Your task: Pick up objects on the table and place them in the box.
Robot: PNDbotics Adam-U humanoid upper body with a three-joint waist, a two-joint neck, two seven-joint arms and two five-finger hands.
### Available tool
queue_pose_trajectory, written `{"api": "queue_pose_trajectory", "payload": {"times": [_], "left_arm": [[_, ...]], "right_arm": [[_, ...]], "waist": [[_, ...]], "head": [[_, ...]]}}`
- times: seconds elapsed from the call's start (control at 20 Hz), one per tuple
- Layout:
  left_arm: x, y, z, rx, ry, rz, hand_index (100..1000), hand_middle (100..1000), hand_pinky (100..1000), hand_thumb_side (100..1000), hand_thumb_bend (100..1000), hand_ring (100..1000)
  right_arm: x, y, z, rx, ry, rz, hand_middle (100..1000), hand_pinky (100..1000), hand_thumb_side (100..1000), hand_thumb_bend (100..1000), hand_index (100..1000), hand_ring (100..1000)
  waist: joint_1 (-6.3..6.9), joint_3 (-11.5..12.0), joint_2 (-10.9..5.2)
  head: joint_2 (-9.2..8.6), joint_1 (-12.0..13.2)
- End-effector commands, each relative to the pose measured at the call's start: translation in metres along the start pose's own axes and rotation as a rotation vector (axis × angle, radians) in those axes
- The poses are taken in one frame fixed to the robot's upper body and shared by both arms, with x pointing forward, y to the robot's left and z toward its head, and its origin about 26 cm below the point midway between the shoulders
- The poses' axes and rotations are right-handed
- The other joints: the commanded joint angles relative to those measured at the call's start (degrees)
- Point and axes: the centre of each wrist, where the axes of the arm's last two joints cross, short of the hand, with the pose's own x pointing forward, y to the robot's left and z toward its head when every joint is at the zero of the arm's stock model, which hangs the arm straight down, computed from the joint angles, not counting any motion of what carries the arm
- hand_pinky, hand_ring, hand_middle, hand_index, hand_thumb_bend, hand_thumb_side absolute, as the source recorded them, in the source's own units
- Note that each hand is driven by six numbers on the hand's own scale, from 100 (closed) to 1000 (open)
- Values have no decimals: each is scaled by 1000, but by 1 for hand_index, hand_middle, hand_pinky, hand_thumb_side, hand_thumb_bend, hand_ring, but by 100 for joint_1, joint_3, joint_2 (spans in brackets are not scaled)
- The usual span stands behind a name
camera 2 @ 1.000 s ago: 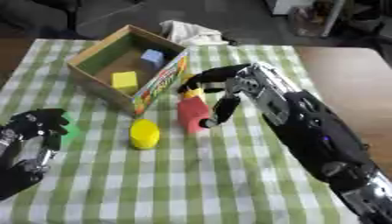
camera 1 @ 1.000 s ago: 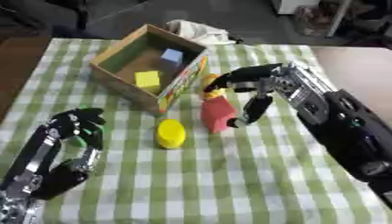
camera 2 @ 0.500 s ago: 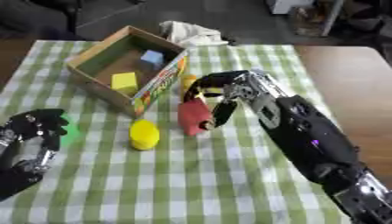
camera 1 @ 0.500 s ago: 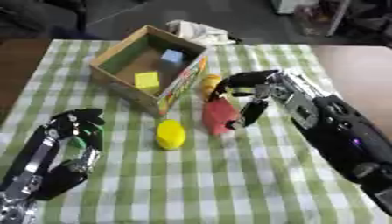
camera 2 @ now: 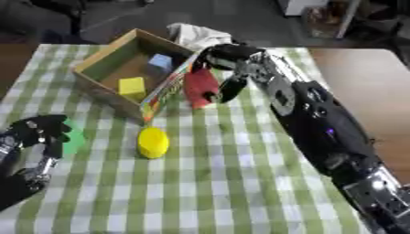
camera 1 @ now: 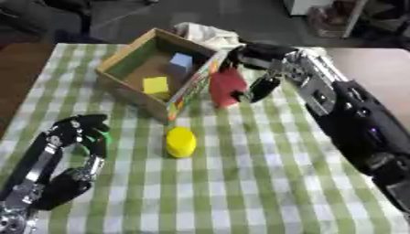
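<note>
Red obj held by R hand at box's near-right wall, not yet inside.

Risk: R hand (camera 1: 258, 68) has fingers curled round the red object (camera 1: 227, 87), which looks raised beside the box (camera 1: 128, 58) rim rather than over the opening; release here would likely drop it outside, or it could clip the printed side wall and nudge the box. Cause: the carry is still short of the rim. Obj: red, blocky, part hidden by fingers; exact type cannot be told. Box is open cardboard, holding 1 yellow cube (camera 1: 155, 85) and 1 blue cube (camera 1: 181, 60). Yellow round object (camera 1: 181, 141) lies on the check cloth (camera 1: 240, 183) just in front of the box. L hand (camera 1: 78, 137), well in front-left of the box, idle, fingers curled, holding nothing; green item (camera 2: 73, 139) beside it.
</note>
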Motion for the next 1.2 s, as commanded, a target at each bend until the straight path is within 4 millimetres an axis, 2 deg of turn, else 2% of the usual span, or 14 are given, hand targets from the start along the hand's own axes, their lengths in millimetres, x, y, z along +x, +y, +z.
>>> {"api": "queue_pose_trajectory", "payload": {"times": [0.05,0.3,0.5,0.55,0.7,0.9,0.95,1.2], "left_arm": [[3,2,-2,-3,-19,-6,833,635,505,598,100,613],[6,1,-5,-13,-36,-1,832,636,505,598,100,613],[10,1,-11,-22,-67,5,832,635,505,595,100,613],[11,1,-12,-24,-73,5,832,635,505,596,100,613],[12,2,-15,-27,-82,8,832,634,505,595,100,613],[13,2,-15,-28,-85,9,832,634,505,595,100,613],[13,2,-15,-28,-85,9,832,633,505,596,100,613],[12,3,-14,-29,-77,2,833,634,506,598,100,614]], "right_arm": [[-9,-22,0,-114,55,-56,465,784,100,175,603,715],[0,-14,-22,-287,152,-115,484,767,100,160,643,688],[14,-4,-40,-372,240,-116,524,764,100,190,703,690],[17,-2,-44,-378,255,-105,580,772,205,236,775,715],[25,6,-52,-364,284,-66,720,787,479,291,895,758],[29,10,-55,-346,293,-46,730,788,493,293,902,760],[28,10,-54,-349,300,-43,850,802,624,362,957,805],[22,9,-48,-392,352,-45,864,801,633,329,963,806]], "waist": [[31,52,-88],[45,251,-39],[54,496,30],[53,563,48],[52,674,74],[51,693,78],[40,683,78],[-1,580,66]], "head": [[26,-56],[26,-164],[26,-286],[26,-318],[26,-378],[26,-385],[26,-385],[26,-354]]}}
